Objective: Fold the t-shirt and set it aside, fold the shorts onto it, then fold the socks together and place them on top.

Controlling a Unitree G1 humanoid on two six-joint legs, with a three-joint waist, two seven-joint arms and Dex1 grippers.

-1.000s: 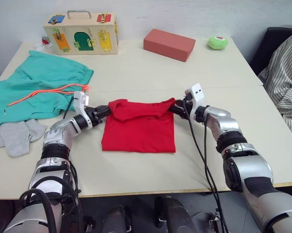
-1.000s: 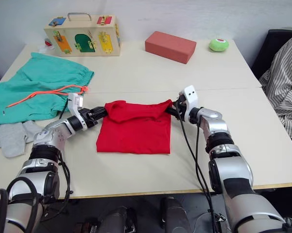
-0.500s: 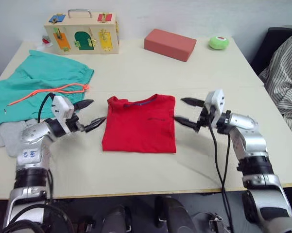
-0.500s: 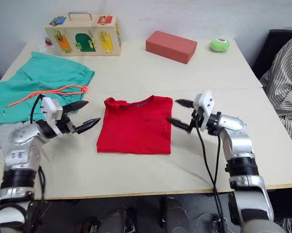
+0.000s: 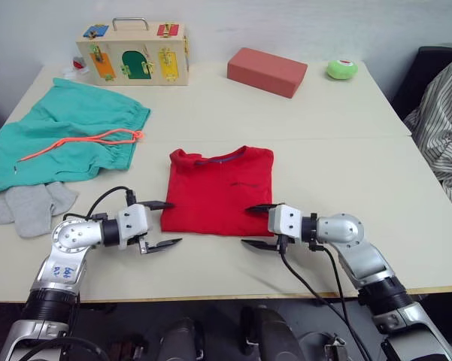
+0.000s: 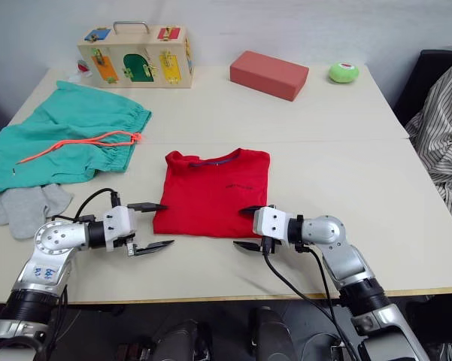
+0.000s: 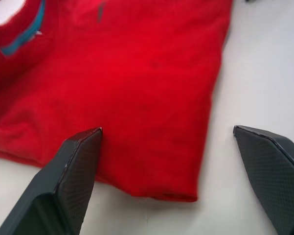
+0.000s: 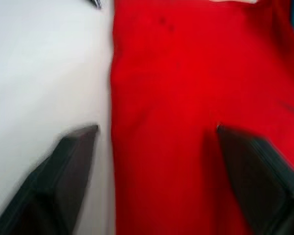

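Red cotton, soft and already squared into a flat rectangle, the t-shirt [image 5: 220, 191] is lying mid-table, so the folding step seems to be nearing its last fold. Both the left gripper [image 5: 162, 224] and right gripper [image 5: 257, 226] are gaping, released, flanking its near corners; next they are likely needing to pinch that near hem. Farther left, the teal shorts [image 5: 71, 134] and grey socks [image 5: 31, 207] are waiting limp.

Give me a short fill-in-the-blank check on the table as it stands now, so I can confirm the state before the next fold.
1. Both the left gripper and the right gripper are ____.
2. The t-shirt lies on the table with its collar pointing ____ from the robot.
3. The socks lie just beside the ____.

Missing words: open; away; shorts
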